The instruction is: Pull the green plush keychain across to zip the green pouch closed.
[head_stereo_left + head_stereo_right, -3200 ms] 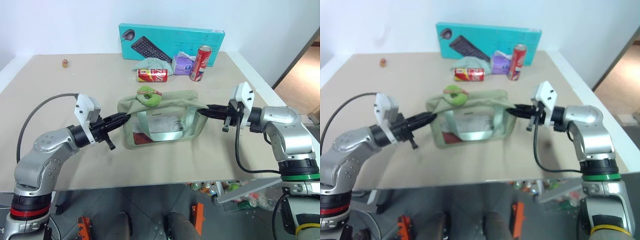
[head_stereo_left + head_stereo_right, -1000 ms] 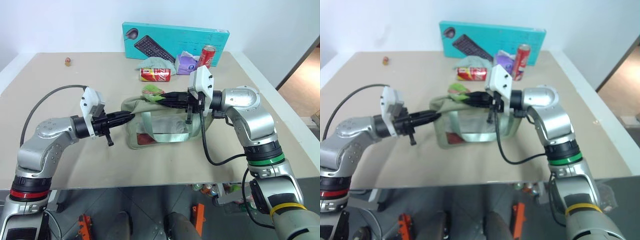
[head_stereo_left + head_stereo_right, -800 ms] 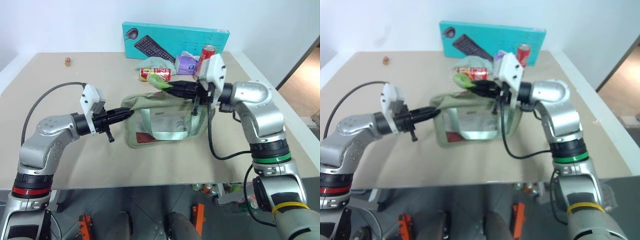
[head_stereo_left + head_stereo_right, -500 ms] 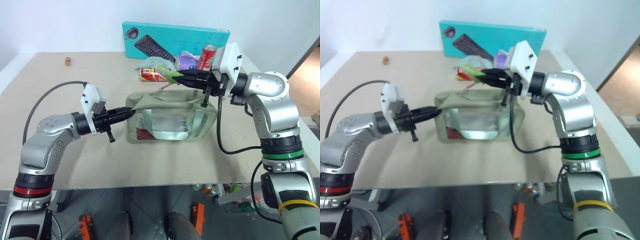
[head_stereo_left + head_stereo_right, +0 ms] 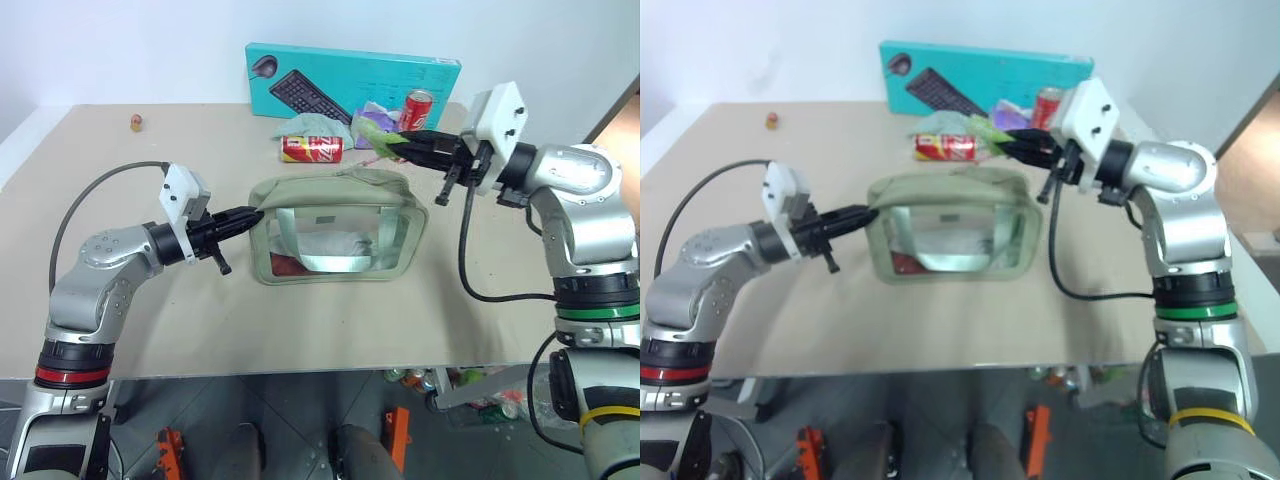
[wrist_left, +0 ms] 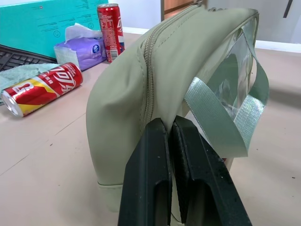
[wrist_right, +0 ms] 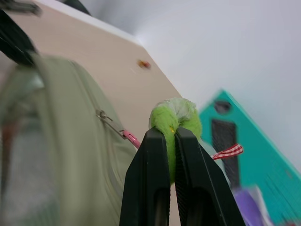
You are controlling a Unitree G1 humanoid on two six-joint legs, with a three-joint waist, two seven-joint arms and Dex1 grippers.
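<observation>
Two claws clamped: right claw (image 5: pixel 408 146) gripping green plush keychain (image 7: pixel 175 117) short of green pouch's (image 5: pixel 335 228) right end; left claw (image 5: pixel 252 215) pinching left end.

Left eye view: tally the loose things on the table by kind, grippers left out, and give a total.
Soda cans: 2, one lying, one upright
Pouches: 1, the green pouch
Keychains: 1, the green plush keychain
Boxes: 1, the teal keyboard box
Tissue packs: 1, purple
Cloths: 1, pale green
Small brown objects: 1, far left
Total: 8

Beige table (image 5: pixel 120 330), green pouch (image 5: pixel 335 230), cans (image 5: pixel 310 149)
</observation>
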